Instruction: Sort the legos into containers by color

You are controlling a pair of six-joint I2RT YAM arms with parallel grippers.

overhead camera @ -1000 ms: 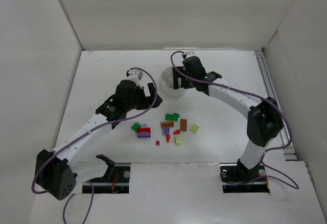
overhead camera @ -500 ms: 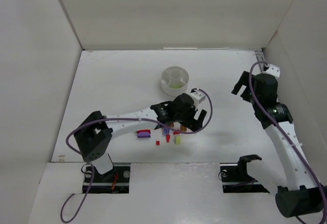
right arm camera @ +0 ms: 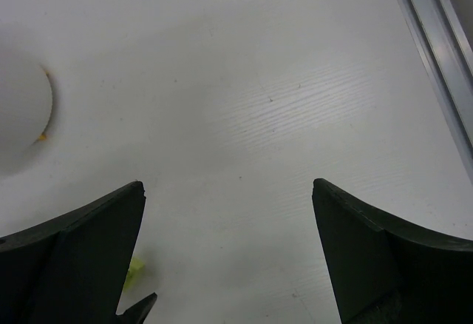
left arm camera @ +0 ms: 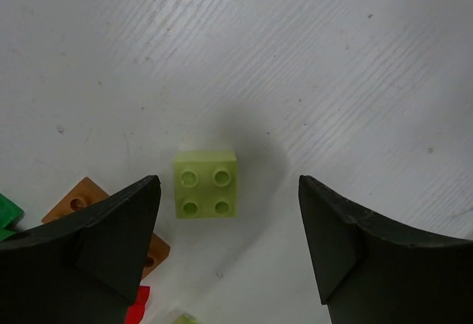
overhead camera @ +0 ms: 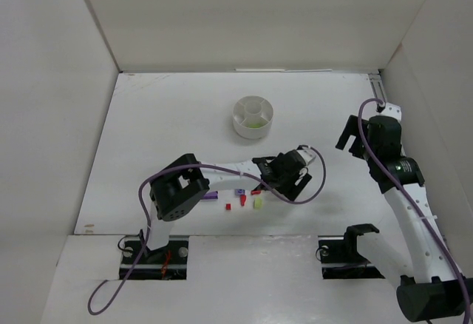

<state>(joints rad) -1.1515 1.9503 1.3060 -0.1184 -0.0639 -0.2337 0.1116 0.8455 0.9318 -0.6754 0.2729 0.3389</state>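
A: Room, surface?
B: White walls (overhead camera: pixel 244 21), white surface (overhead camera: pixel 162 117). Lime-yellow lego (left arm camera: pixel 206 183) lies flat between the parted left end effector (left arm camera: pixel 227 188) fingers, untouched.
A: Right?
B: Right end effector (right arm camera: pixel 228 186) spread wide, holding nothing. Dish (overhead camera: pixel 251 132) mid-surface.

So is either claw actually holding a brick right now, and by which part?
Nothing is held. The left gripper is open over a lime-yellow four-stud brick lying on the table, untouched; the right gripper is open and empty.
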